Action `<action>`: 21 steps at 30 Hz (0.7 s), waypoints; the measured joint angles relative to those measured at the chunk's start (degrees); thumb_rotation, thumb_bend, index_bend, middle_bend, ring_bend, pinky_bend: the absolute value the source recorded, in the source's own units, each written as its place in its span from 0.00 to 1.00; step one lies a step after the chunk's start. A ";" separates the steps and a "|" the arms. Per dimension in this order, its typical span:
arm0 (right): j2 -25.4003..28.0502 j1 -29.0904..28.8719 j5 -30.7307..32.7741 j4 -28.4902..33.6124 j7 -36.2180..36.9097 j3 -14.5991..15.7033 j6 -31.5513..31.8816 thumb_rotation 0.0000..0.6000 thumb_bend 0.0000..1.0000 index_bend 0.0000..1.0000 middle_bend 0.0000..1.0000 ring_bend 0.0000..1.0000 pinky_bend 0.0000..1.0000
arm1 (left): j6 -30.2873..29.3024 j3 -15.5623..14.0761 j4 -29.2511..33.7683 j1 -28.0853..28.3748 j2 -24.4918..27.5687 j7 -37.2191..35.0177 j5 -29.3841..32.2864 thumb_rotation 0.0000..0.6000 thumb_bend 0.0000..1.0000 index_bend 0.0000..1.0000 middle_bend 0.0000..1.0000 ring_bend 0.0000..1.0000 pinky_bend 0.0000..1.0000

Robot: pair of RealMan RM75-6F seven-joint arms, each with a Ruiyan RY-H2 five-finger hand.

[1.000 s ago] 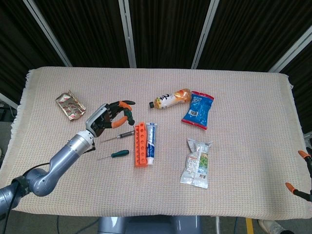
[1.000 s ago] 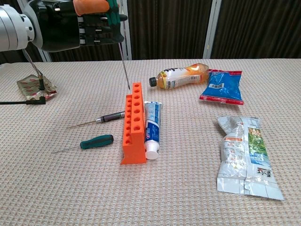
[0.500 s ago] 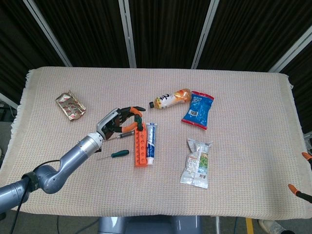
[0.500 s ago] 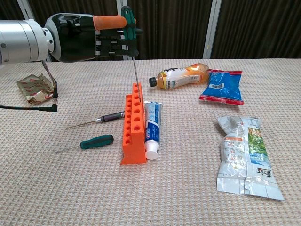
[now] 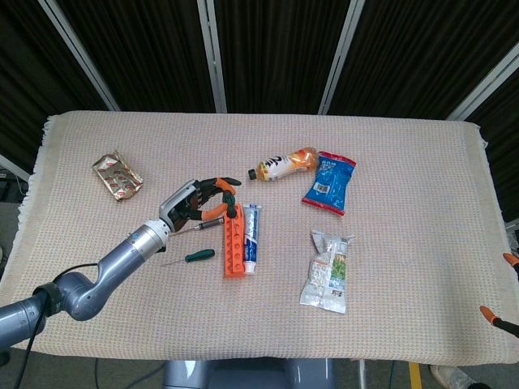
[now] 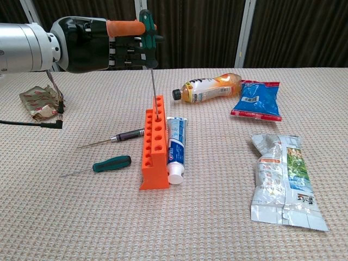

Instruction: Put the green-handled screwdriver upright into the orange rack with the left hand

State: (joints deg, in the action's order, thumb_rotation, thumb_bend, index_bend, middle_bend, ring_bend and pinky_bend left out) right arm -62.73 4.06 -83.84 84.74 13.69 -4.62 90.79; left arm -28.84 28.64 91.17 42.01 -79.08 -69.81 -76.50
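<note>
My left hand hovers over the far end of the orange rack and grips the green-handled screwdriver by its handle. The tool stands nearly upright, and its thin metal shaft points down with the tip at one of the rack's far holes. The rack lies lengthwise on the cloth beside a toothpaste tube. At the far right edge of the head view, only the orange fingertips of my right hand show.
Two other screwdrivers lie left of the rack: a green-handled one and a dark-handled one. A foil packet sits far left. A bottle, blue snack bag and white pouch lie to the right.
My left hand shifted the nearly upright screwdriver slightly rightward at the rack's far end and lowered the tip slightly to a far hole.
</note>
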 measured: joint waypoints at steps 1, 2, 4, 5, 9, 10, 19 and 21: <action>0.00 0.01 0.05 -0.01 0.00 -0.01 -0.01 1.00 0.00 0.14 0.05 0.00 0.03 | -0.06 -0.24 -0.06 0.13 0.04 -0.22 -0.05 1.00 0.44 0.55 0.19 0.01 0.06; 0.00 0.02 0.08 -0.01 0.01 -0.03 -0.02 1.00 0.00 0.14 0.05 0.00 0.03 | -0.11 -0.44 -0.10 0.26 0.08 -0.42 -0.08 1.00 0.44 0.55 0.19 0.01 0.06; 0.05 0.10 0.03 0.07 0.09 0.00 0.07 1.00 0.00 0.14 0.05 0.00 0.03 | -0.26 -0.88 -0.29 0.58 0.14 -0.81 -0.15 1.00 0.44 0.55 0.19 0.01 0.06; 0.07 0.13 -0.02 0.08 0.08 0.01 0.13 1.00 0.00 0.14 0.05 0.00 0.03 | -0.37 -1.08 -0.42 0.74 0.15 -0.88 -0.20 1.00 0.44 0.55 0.19 0.01 0.06; 0.15 0.25 0.01 0.20 -0.02 0.00 0.23 1.00 0.00 0.14 0.05 0.00 0.03 | -1.02 -1.98 -0.79 1.32 0.24 -1.09 -0.36 1.00 0.44 0.56 0.19 0.01 0.06; 0.15 0.26 0.02 0.21 -0.04 -0.01 0.26 1.00 0.00 0.14 0.05 0.00 0.03 | -1.15 -2.17 -0.83 1.44 0.27 -1.16 -0.39 1.00 0.44 0.56 0.19 0.01 0.06; 0.18 0.36 -0.05 0.45 -0.17 0.00 0.34 1.00 0.00 0.14 0.05 0.00 0.03 | -2.46 -4.09 -0.92 2.22 0.57 -1.80 -2.19 1.00 0.44 0.56 0.19 0.01 0.06; 0.19 0.42 -0.07 0.50 -0.18 0.01 0.42 1.00 0.00 0.14 0.05 0.00 0.03 | -2.82 -4.65 -1.00 2.37 0.62 -1.83 -2.94 1.00 0.44 0.56 0.19 0.01 0.06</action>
State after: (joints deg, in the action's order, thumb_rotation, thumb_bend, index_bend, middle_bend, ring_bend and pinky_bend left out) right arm -62.54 4.48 -83.91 85.24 13.51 -4.61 91.21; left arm -31.66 23.99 90.17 44.38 -78.47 -71.64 -79.44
